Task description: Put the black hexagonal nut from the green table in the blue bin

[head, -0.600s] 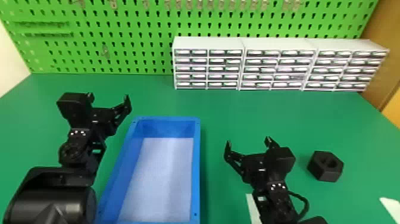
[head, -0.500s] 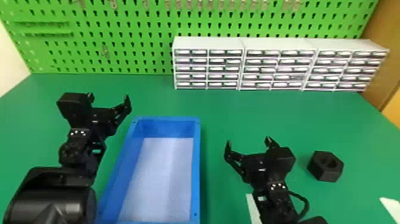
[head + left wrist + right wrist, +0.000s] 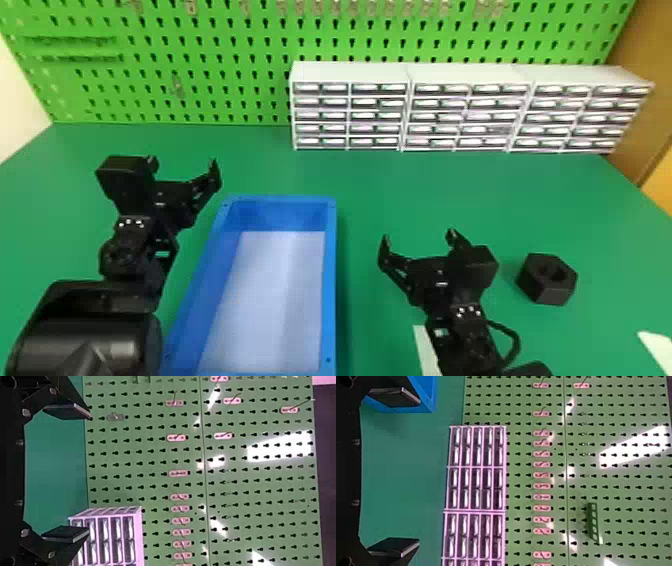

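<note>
The left hand (image 3: pixel 183 161) and right hand (image 3: pixel 418 236) have kept still, both spread wide and empty.

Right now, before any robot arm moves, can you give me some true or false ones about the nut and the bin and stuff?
1. The black hexagonal nut is on the green table. True.
2. The blue bin is between the left gripper and the right gripper. True.
3. The nut is inside the bin. False: it is outside, on the table.
4. The right gripper's jaws are closed on the nut. False: they are open, and the nut is to their right.
5. White drawer cabinets stand by the green pegboard. True.
</note>
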